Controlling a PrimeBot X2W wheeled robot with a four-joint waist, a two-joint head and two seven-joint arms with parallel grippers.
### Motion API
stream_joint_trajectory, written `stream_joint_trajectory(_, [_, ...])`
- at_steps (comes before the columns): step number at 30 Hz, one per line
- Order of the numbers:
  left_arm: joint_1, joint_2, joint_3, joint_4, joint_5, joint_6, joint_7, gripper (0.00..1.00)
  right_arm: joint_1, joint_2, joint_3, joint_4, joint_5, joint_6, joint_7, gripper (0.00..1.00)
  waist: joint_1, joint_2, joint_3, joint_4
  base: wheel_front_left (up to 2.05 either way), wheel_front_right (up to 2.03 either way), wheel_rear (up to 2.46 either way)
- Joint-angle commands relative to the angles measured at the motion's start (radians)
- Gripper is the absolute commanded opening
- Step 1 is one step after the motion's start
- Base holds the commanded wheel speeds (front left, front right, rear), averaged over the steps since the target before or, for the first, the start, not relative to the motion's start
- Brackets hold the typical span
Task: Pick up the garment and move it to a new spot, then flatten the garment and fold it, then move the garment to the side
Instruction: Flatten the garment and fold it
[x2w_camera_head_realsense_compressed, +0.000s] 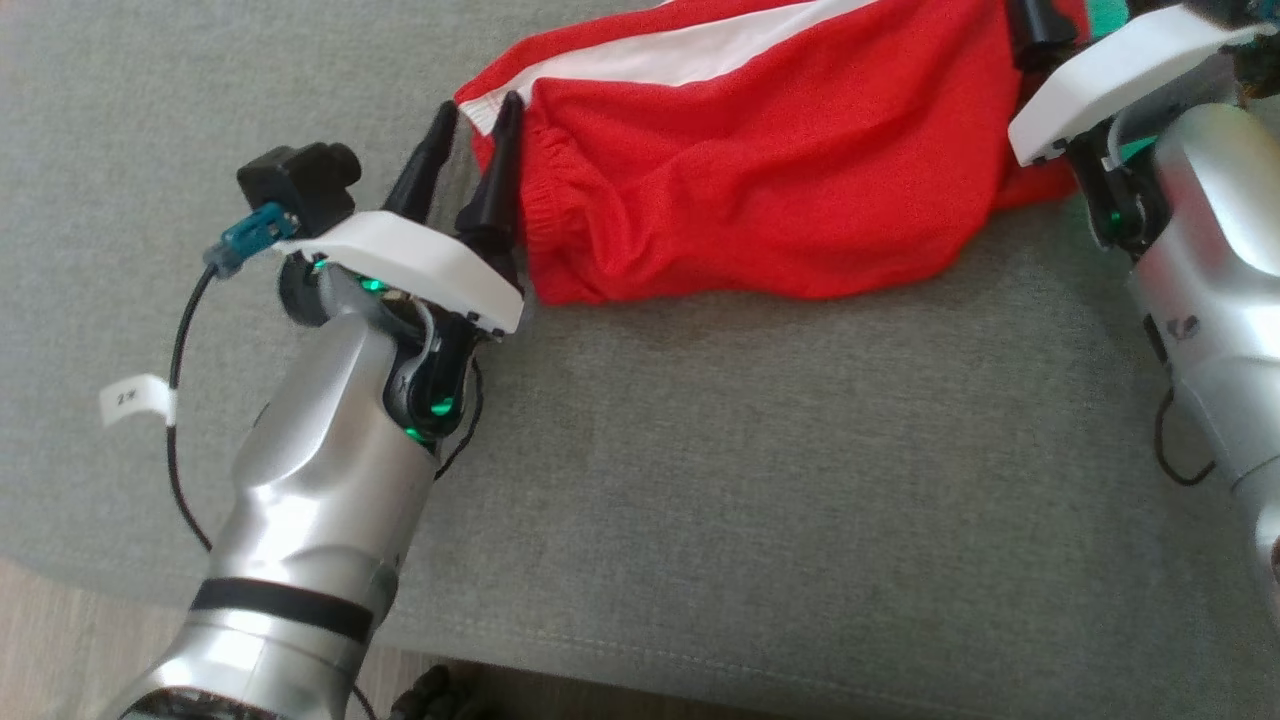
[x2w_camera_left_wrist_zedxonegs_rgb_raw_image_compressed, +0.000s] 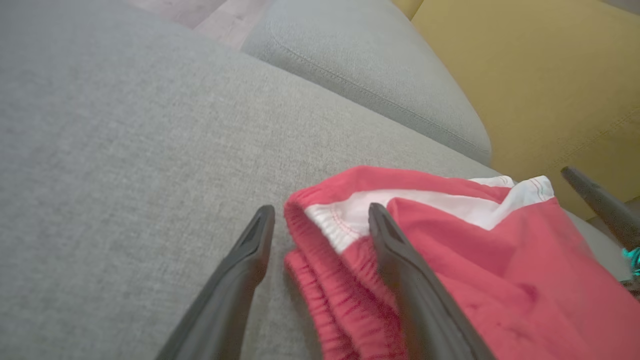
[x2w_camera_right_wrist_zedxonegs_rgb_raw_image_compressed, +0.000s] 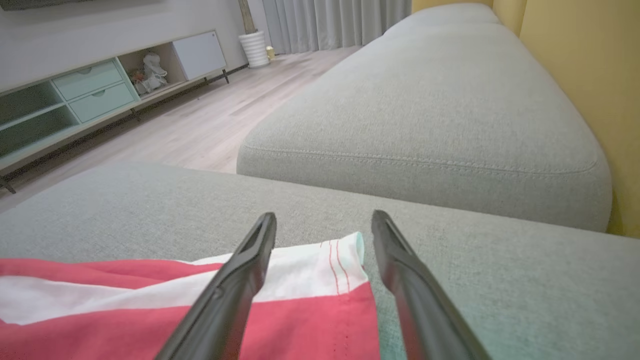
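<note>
The garment (x2w_camera_head_realsense_compressed: 760, 190) is a pair of red shorts with a white side stripe, lying crosswise on the grey sofa cushion (x2w_camera_head_realsense_compressed: 750, 480). My left gripper (x2w_camera_head_realsense_compressed: 480, 105) stands open at its elastic waistband end. In the left wrist view the left gripper (x2w_camera_left_wrist_zedxonegs_rgb_raw_image_compressed: 321, 212) straddles the waistband corner of the garment (x2w_camera_left_wrist_zedxonegs_rgb_raw_image_compressed: 500, 265), one finger on bare cushion, the other over the fabric. My right gripper (x2w_camera_right_wrist_zedxonegs_rgb_raw_image_compressed: 325, 220) is open over the other end of the garment (x2w_camera_right_wrist_zedxonegs_rgb_raw_image_compressed: 310, 310), with the white hem corner lying between its fingers. Nothing is gripped.
A second grey cushion (x2w_camera_right_wrist_zedxonegs_rgb_raw_image_compressed: 440, 100) adjoins on the far side, with a yellow backrest (x2w_camera_left_wrist_zedxonegs_rgb_raw_image_compressed: 550, 75) behind. The cushion's front edge (x2w_camera_head_realsense_compressed: 100, 590) drops to wood floor (x2w_camera_right_wrist_zedxonegs_rgb_raw_image_compressed: 200, 120). A low cabinet (x2w_camera_right_wrist_zedxonegs_rgb_raw_image_compressed: 75, 95) stands along the wall.
</note>
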Motion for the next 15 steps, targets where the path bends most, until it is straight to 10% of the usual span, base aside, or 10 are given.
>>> stream_joint_trajectory(1, [0.006, 0.035, 0.038, -0.042, 0.041, 0.027, -0.023, 1.0, 0.01, 0.017, 0.008, -0.037, 0.011, 0.007, -0.029, 1.0, -0.0001, 0.0001, -0.018, -0.022, 0.0, 0.0, 0.0])
stream_joint_trajectory(15, [0.278, 0.061, 0.241, -0.511, 0.373, 0.163, -0.03, 1.0, 0.353, 0.075, -0.303, -0.434, -0.228, 0.007, -0.039, 1.0, -0.0001, 0.0001, -0.129, -0.136, 0.0, 0.0, 0.0])
